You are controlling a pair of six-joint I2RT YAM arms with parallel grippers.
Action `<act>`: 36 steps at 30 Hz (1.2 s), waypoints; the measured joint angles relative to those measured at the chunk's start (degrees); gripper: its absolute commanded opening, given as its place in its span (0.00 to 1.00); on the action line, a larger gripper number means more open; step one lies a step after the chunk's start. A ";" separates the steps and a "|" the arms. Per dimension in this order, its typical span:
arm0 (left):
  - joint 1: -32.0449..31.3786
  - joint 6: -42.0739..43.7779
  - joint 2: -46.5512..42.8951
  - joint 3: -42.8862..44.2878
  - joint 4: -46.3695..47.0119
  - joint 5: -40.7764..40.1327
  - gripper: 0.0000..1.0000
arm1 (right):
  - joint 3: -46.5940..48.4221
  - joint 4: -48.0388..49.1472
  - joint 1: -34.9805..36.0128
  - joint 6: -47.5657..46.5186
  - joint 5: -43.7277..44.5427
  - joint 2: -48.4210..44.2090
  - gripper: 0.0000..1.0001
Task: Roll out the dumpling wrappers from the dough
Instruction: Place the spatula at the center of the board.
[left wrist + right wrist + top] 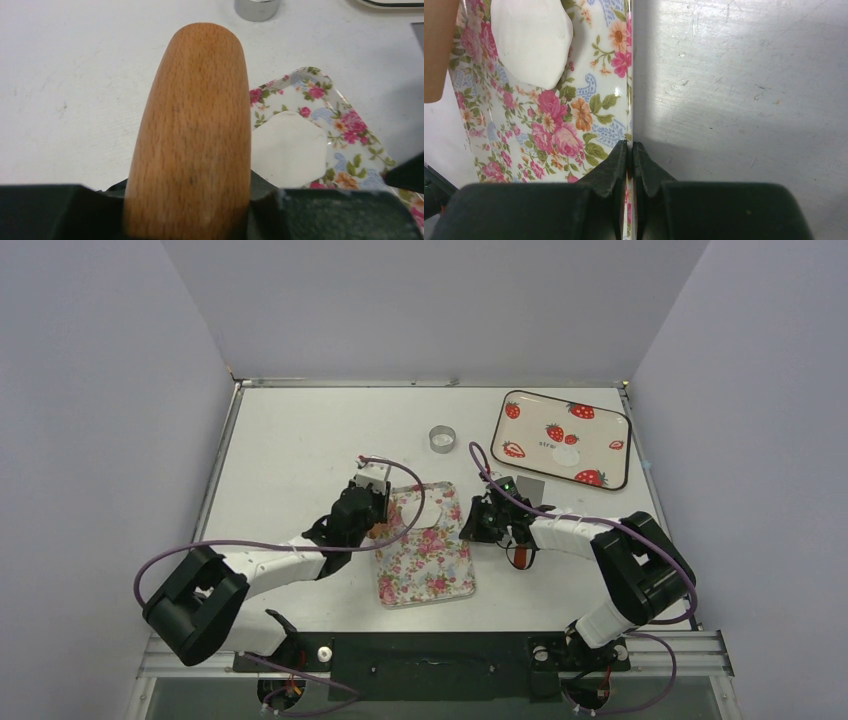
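The left gripper [187, 206] is clamped on the wooden roller [195, 110], its fingers hiding the roller's near end. The flattened dough [289, 150] lies just to the right on the floral tray [430, 575]. The right gripper [630, 150] pinches the tray's right rim.

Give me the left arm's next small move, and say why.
Probably slide the wooden roller to the right and lower it onto the dough. The left gripper holds the roller beside the dough, not over it, and the right gripper pinches the edge of the floral tray, steadying it.
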 measured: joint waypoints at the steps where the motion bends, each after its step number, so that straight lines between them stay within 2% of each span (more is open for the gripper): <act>1: 0.07 1.09 -1.33 0.00 -1.11 1.73 0.00 | 0.00 -0.07 0.13 0.02 0.09 -0.04 0.00; 3: 0.07 2.86 -3.37 0.00 -1.29 6.62 0.00 | 0.00 -0.22 0.26 0.02 0.33 -0.15 0.00; 7: 0.04 7.19 -4.04 -0.24 4.63 19.74 0.00 | -0.13 -0.15 0.57 0.00 0.52 -0.28 0.00; 12: 0.00 16.44 1.46 -0.35 13.73 34.10 0.00 | -0.74 0.68 0.59 0.02 0.42 -0.50 0.00; 17: -0.68 23.74 7.28 0.35 15.89 43.36 0.00 | -0.92 1.01 0.59 -0.02 0.28 -0.55 0.00; 24: -3.19 28.26 12.02 4.00 16.61 45.64 0.00 | -2.12 2.80 0.59 0.04 0.13 -0.98 0.00; 36: -5.70 27.15 13.97 4.31 15.80 38.03 0.00 | -3.21 4.37 0.57 0.04 -0.02 -1.49 0.00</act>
